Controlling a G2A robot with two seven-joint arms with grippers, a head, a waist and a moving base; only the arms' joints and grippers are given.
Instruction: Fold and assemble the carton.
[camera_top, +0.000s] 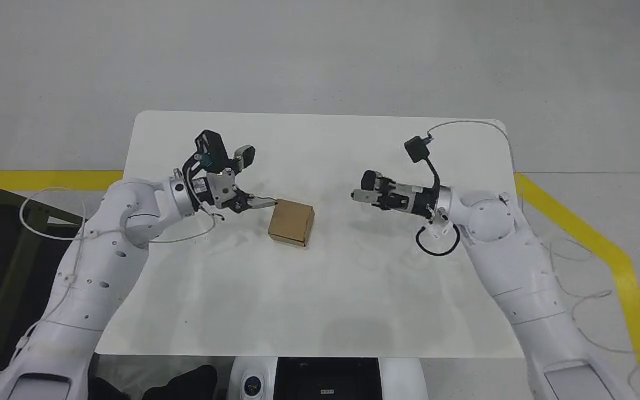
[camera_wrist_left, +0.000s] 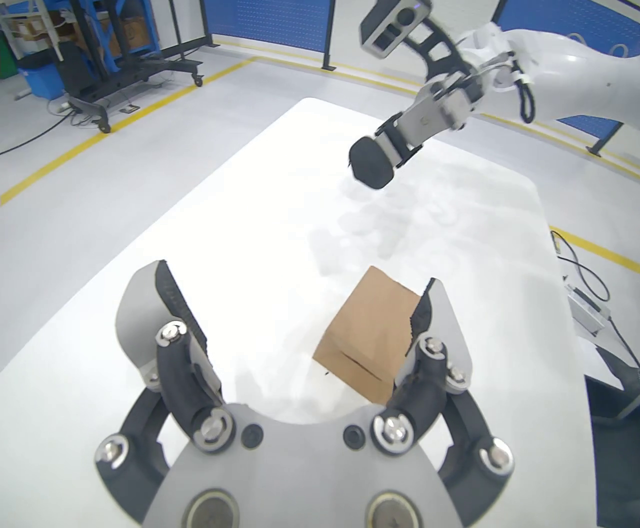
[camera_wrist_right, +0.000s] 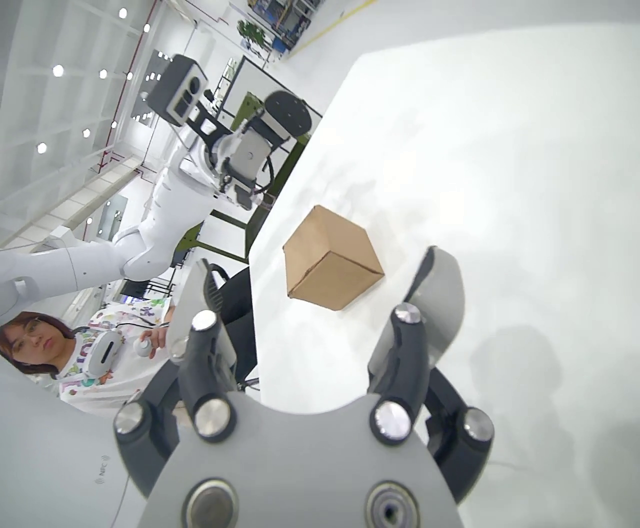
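Note:
A small brown carton (camera_top: 291, 222) stands closed as a box near the middle of the white table (camera_top: 320, 300). My left gripper (camera_top: 262, 202) sits just left of it, open, fingertips well above the box; the carton (camera_wrist_left: 367, 335) lies partly behind one finger (camera_wrist_left: 434, 320) in the left wrist view. My right gripper (camera_top: 357, 195) hovers a short way right of the carton, open and holding nothing. In the right wrist view the carton (camera_wrist_right: 330, 262) rests ahead of the spread fingers (camera_wrist_right: 440, 280).
Bare table surface surrounds the carton on all sides. The right arm's gripper (camera_wrist_left: 372, 162) hangs above the table's far part in the left wrist view. Yellow floor tape (camera_top: 560, 200) runs beyond the table edges.

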